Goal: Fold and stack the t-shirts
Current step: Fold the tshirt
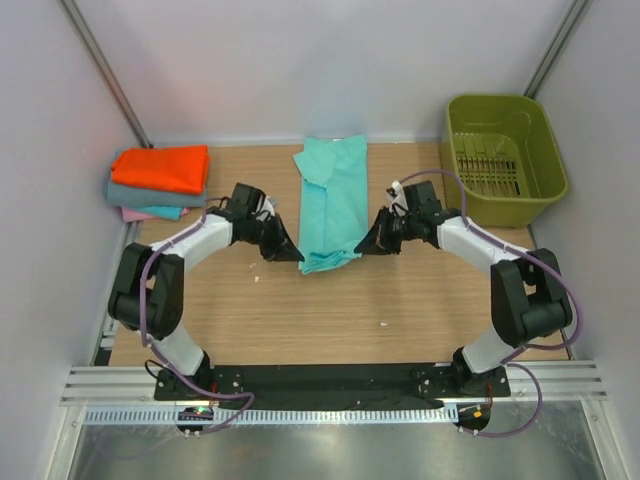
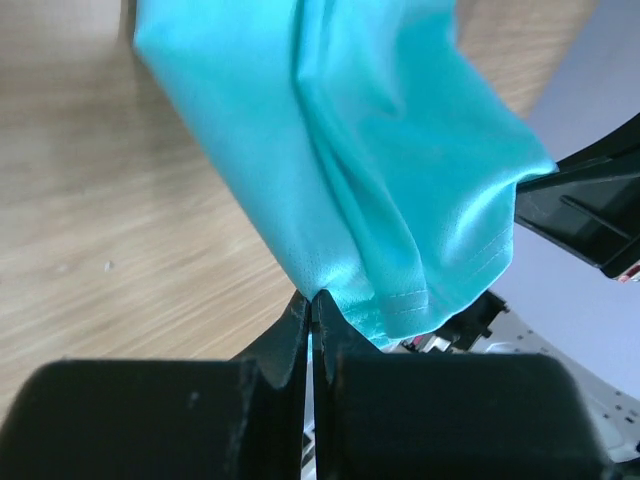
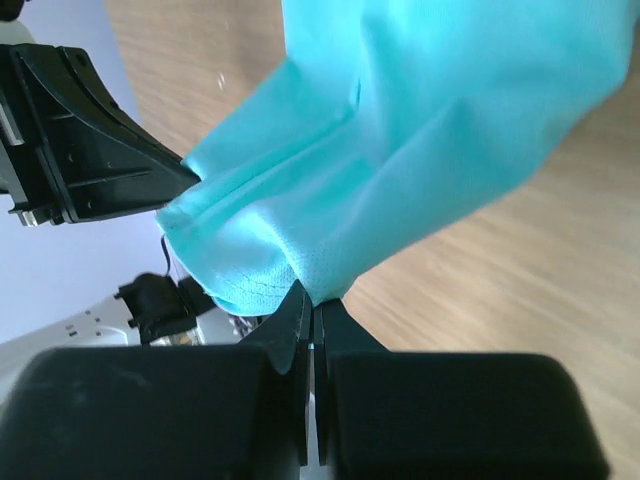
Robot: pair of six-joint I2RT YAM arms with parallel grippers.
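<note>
The mint-green t-shirt [image 1: 333,200] lies as a long folded strip on the table middle, running from the back toward me. My left gripper [image 1: 294,252] is shut on its near left corner; the pinched cloth shows in the left wrist view [image 2: 400,160] above my left gripper [image 2: 312,300]. My right gripper [image 1: 364,244] is shut on its near right corner, which shows in the right wrist view [image 3: 420,130] at my right gripper [image 3: 315,302]. The near end is lifted a little. A stack of folded t-shirts sits at the back left: orange [image 1: 162,168] on top, grey-teal [image 1: 150,197], pink [image 1: 140,214].
An olive-green plastic basket [image 1: 503,157] stands at the back right. The wooden table [image 1: 330,320] is enclosed by grey walls on three sides. A black rail with the arm bases runs along the near edge.
</note>
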